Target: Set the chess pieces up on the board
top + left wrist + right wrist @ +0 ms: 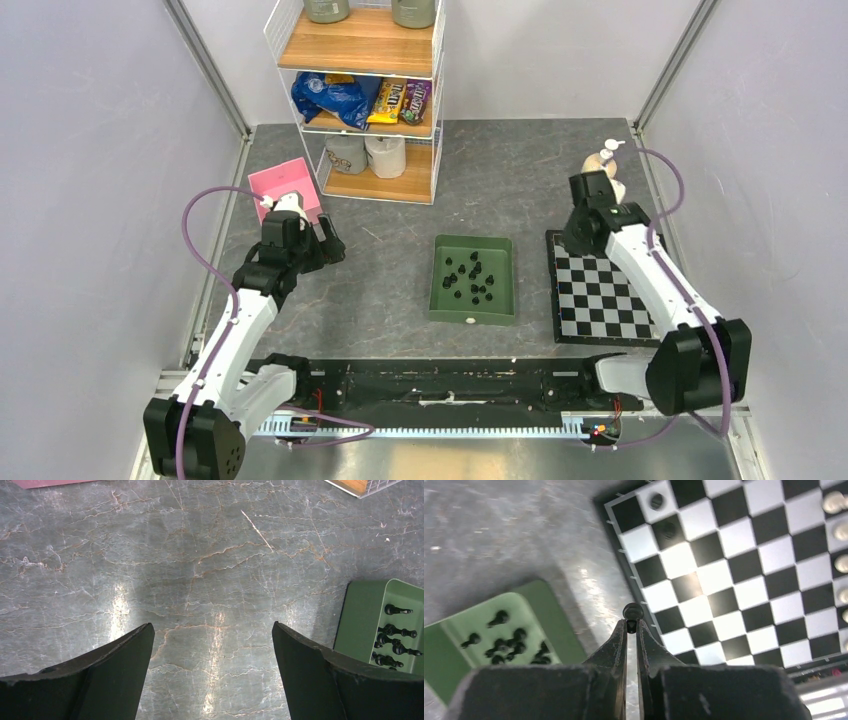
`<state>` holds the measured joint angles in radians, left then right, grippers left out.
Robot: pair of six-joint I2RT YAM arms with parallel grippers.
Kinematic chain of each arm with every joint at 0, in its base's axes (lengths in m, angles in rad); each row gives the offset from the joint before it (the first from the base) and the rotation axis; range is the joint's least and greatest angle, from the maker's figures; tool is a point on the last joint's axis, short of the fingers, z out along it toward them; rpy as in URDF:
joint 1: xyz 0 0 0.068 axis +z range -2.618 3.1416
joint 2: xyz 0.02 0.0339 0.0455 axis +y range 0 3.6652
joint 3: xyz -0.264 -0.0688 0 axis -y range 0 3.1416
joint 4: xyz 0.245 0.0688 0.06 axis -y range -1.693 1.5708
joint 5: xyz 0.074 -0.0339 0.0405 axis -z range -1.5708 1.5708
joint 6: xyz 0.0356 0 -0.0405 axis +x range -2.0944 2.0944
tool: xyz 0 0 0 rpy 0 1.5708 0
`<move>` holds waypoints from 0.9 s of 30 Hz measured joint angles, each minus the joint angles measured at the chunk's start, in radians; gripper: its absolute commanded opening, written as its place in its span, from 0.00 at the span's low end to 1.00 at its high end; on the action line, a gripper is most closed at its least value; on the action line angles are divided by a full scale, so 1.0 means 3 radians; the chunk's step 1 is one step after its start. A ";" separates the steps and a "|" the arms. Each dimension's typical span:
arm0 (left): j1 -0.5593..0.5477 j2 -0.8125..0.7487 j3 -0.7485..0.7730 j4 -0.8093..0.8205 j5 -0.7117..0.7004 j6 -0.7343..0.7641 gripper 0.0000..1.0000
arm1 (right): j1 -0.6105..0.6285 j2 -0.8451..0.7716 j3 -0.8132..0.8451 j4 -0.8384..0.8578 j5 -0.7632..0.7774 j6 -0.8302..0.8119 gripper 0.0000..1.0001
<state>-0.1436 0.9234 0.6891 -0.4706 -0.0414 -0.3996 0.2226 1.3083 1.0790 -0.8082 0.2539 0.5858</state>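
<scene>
Right end effector (632,625) was all but closed, pinching one small black piece (632,611) at its very tips, right at the board (734,570) edge. It looked mid-carry: two black pieces (656,501) stood on corner squares ahead of it, with the green tray (559,625) of loose pieces (504,645) to its left. Left end effector (212,626) hung wide open and empty over bare surface (150,555), tray to its right, likely parked clear.
</scene>
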 measured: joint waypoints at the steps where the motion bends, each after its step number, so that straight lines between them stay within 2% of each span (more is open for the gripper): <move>1: 0.0000 0.0000 0.0000 0.0000 0.0000 0.0000 0.95 | -0.0122 -0.0065 -0.0102 -0.0032 -0.0004 -0.0014 0.09; 6: 0.0000 0.0011 0.0000 0.0001 0.0008 0.0000 0.95 | -0.0628 -0.0154 -0.0530 -0.0043 -0.0177 -0.0071 0.09; 11: 0.0000 0.0020 0.0000 0.0001 0.0055 0.0000 0.95 | -0.0880 -0.0065 -0.0679 0.0045 -0.0318 -0.0109 0.09; 21: 0.0000 0.0020 0.0000 0.0001 0.0061 0.0000 0.95 | -0.0975 0.0422 -0.0626 0.0464 -0.0446 -0.0160 0.10; 27: 0.0000 0.0020 0.0000 0.0001 0.0061 0.0000 0.95 | -0.0977 0.0515 -0.0590 0.0571 -0.0456 -0.0202 0.11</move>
<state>-0.1436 0.9295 0.6891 -0.4702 -0.0231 -0.3996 -0.0704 1.4628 0.9020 -0.6369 0.1169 0.5251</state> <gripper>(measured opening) 0.950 0.119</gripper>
